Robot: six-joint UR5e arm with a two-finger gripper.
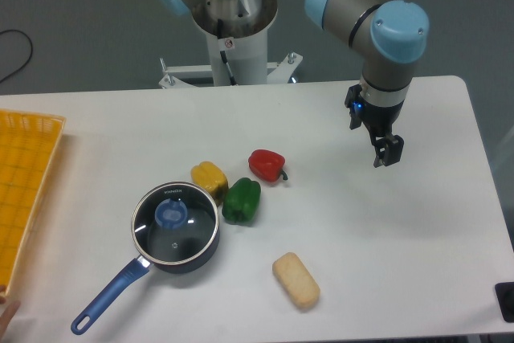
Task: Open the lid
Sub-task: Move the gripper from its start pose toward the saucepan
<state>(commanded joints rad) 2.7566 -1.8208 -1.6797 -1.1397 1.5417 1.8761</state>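
Above the table's right side, well apart from the lid (174, 222), the jaws (387, 153) hang fully open, holding nothing.

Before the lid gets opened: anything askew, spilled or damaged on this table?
Nothing stands out. The lid sits flat and centred on the saucepan, no spills. The three peppers and bread roll lie loose but intact. The gripper hangs well off to the side, holding nothing.
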